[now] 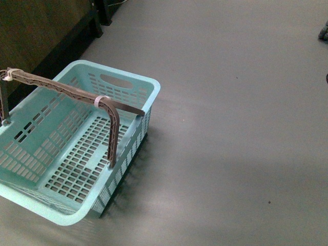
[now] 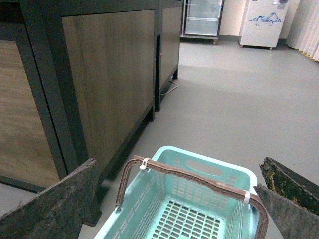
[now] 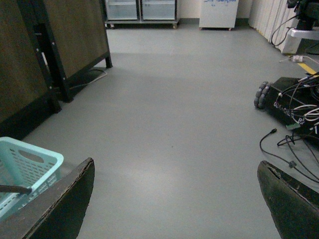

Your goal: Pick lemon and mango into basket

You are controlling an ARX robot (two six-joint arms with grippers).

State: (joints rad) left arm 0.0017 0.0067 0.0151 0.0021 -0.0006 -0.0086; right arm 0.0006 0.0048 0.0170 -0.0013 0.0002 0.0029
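Floor (image 1: pixel 230 128): grey, our basket (image 1: pixel 118 72) on it.
Left gripper (image 2: pixel 178 164): spread wide, above basket.
Right gripper (image 3: pixel 175 163): spread wide, beside basket.

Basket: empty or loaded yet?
Empty, as far as shown: the basket shows a bare slotted floor in the front view, no lemon or mango inside. Its left edge is cropped.

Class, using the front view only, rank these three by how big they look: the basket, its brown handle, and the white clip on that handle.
Largest to smallest:
1. basket
2. brown handle
3. white clip
All three are joined together, so nearness does not blur the order.
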